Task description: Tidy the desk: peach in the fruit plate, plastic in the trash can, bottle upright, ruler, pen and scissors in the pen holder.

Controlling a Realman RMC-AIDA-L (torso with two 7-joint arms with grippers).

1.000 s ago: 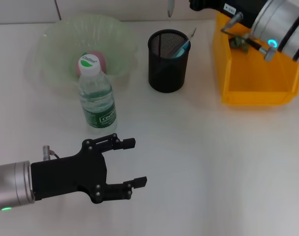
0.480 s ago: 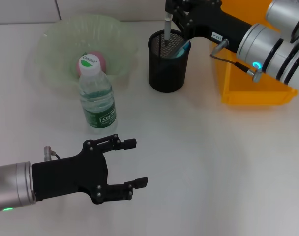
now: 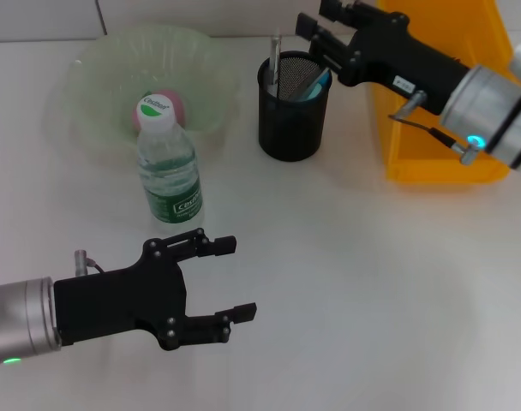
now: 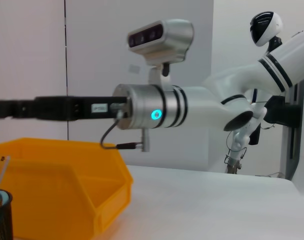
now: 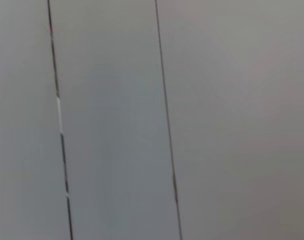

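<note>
Holder (image 3: 293, 107): black mesh, on desk (image 3: 372, 282), with pen (image 3: 275, 62) upright inside beside a blue item. Right end effector (image 3: 314, 26): fingers apart, over holder's far rim. Left end effector (image 3: 230, 278): fingers spread, empty, near bottle (image 3: 168, 163), which stands upright before plate (image 3: 98, 77) holding peach (image 3: 176, 107)

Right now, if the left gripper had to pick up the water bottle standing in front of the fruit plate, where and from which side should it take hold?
Probably around the labelled body of the water bottle, coming in level from the near side. It stands upright with its cap up, the fruit plate and peach sit close behind it, and the open left gripper is already in front of it. The right gripper is at the pen holder.
</note>
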